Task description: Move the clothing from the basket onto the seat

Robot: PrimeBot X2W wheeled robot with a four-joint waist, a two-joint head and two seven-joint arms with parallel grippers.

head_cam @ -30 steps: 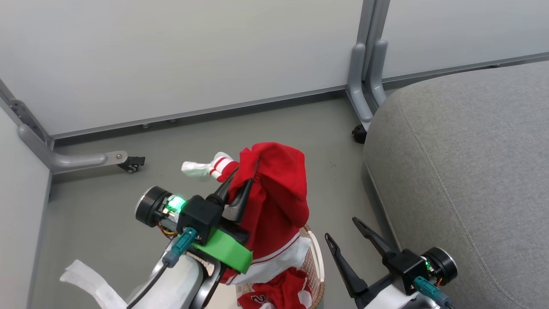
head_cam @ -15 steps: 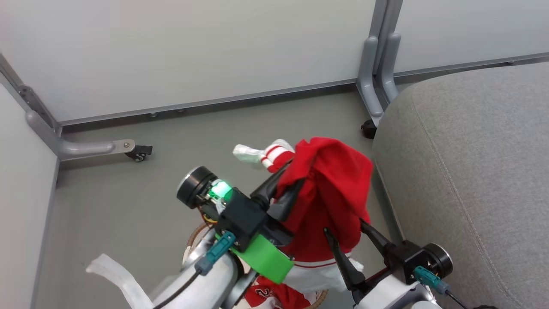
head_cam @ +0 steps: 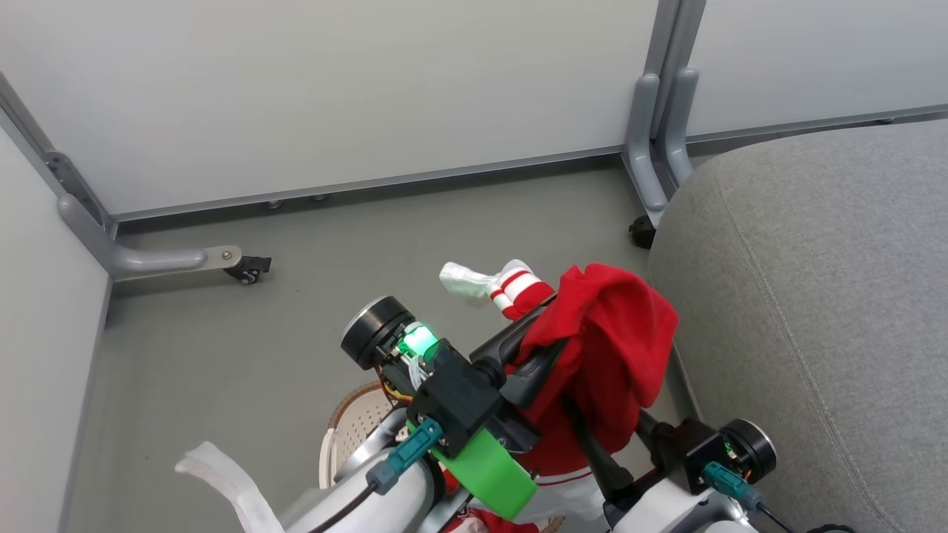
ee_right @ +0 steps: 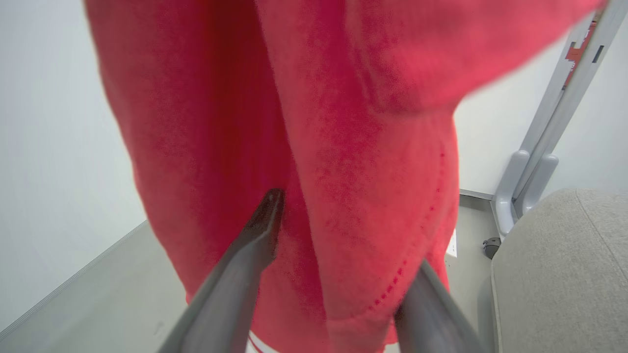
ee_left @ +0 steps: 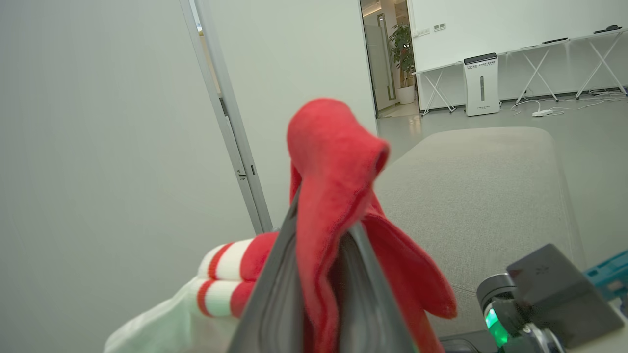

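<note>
Holding the clothing (head_cam: 607, 340) up off the floor, your left gripper (ee_left: 326, 215) has its two dark fingers pinched together on a fold of the red fabric.

Your right gripper (ee_right: 343, 235) sits just below it with its fingers spread apart, and the hanging red cloth drapes down between them. A white cuff (head_cam: 511, 285) with red stripes sticks out past the left fingers toward the pale wall panel (head_cam: 333, 96). You see the garment hanging over the grey floor (head_cam: 259, 348), none of it resting on the seat (head_cam: 815, 296), whose rounded grey edge lies just beside it on the right. The basket (head_cam: 352, 403) shows its brown rim and perforated white wall behind your left forearm, low in the head view.
</note>
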